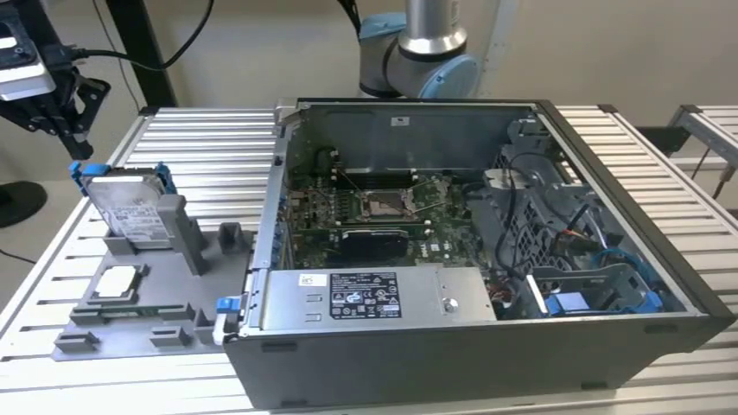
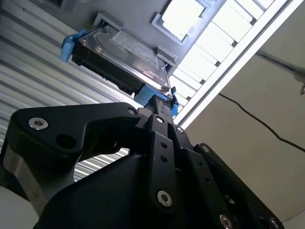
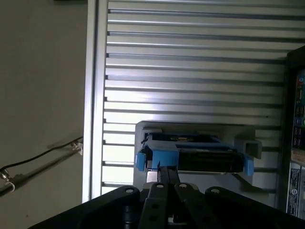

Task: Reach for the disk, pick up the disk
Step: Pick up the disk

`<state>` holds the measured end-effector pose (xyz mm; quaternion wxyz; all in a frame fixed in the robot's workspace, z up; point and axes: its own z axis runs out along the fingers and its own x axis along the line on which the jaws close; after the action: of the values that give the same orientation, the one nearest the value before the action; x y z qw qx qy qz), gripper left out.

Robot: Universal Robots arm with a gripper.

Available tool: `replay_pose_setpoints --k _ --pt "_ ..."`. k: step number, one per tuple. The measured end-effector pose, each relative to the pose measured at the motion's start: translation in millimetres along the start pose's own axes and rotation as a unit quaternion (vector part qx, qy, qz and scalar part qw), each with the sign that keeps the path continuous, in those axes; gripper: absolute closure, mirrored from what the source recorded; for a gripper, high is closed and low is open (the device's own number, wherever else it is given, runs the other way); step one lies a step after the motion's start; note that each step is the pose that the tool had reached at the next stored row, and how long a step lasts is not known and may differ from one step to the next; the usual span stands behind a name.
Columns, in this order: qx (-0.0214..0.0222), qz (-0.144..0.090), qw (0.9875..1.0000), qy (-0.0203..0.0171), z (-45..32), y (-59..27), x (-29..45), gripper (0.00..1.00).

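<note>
The disk [image 1: 130,207] is a silver hard drive with a white label and a blue bracket. It stands tilted on edge in a grey holder [image 1: 173,238] at the exterior view's left. My gripper [image 1: 76,140] hangs just above the disk's upper blue corner, apart from it, with the black fingers closed together and nothing between them. In the second wrist view the fingertips [image 2: 157,101] point at the blue bracket end of the disk [image 2: 128,52]. In the first wrist view the gripper [image 3: 167,171] sits right by the disk [image 3: 200,155] edge.
An open computer case [image 1: 645,259] takes up the middle and the exterior view's right, with a grey metal box [image 1: 369,298] at its front. A small square chip [image 1: 116,283] lies on the grey fixture. All of it rests on a slatted metal table [image 1: 207,147].
</note>
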<state>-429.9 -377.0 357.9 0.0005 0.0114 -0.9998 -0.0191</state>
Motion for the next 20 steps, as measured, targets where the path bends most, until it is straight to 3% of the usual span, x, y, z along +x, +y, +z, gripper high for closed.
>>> replay_pose_setpoints --k 6,12,16,20 --pt "0.0 -0.004 1.0 0.0 -0.1 0.0 0.0 1.0" --pt "0.0001 -0.032 0.9995 0.0012 -0.2 0.0 0.1 1.0" --pt "0.0001 -0.056 0.9984 0.0021 -0.3 0.0 0.1 1.0" --pt "0.0001 -0.083 0.9966 0.0031 -0.2 0.0 0.1 1.0"
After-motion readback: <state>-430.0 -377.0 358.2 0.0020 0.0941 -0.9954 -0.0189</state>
